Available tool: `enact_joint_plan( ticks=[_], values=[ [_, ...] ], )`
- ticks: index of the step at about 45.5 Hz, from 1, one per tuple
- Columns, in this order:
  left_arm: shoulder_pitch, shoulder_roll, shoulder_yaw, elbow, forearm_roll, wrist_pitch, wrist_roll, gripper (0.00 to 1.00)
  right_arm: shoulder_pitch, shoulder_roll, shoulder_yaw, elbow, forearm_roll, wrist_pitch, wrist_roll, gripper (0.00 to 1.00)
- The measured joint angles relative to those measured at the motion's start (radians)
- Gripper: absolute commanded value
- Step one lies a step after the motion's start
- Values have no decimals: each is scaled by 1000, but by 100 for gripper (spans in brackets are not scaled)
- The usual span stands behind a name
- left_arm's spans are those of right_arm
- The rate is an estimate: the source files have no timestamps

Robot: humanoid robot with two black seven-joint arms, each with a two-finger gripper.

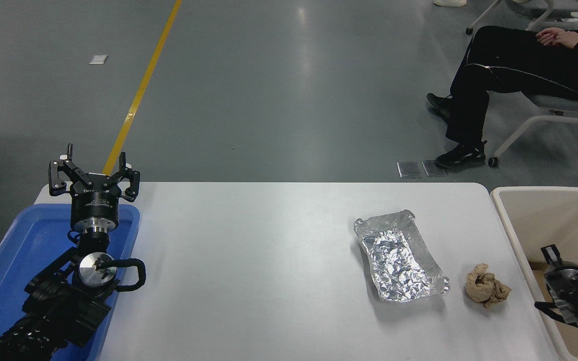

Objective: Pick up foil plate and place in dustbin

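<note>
The foil plate (400,256) lies flat on the white table (259,260), right of centre, crinkled and silver with its long side running diagonally. The cream dustbin (509,215) stands against the table's right edge. My right gripper (553,258) hangs low inside the dustbin's opening at the picture's lower right, well apart from the foil plate and only partly in view. My left gripper (93,173) is parked open at the lower left, above the far end of a blue tray.
A crumpled brown paper wad (486,286) rests between the foil plate and the dustbin. The blue tray (8,260) sits at the table's left edge under my left arm. A person sits on a chair (555,108) beyond the table's far right.
</note>
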Motion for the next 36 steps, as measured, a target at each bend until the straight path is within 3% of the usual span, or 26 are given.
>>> enact_joint_plan(
  ticks=[36],
  values=[
    [0, 1, 1, 0, 3, 1, 0, 99, 7, 5, 0, 3, 2, 0, 0, 0]
  ],
)
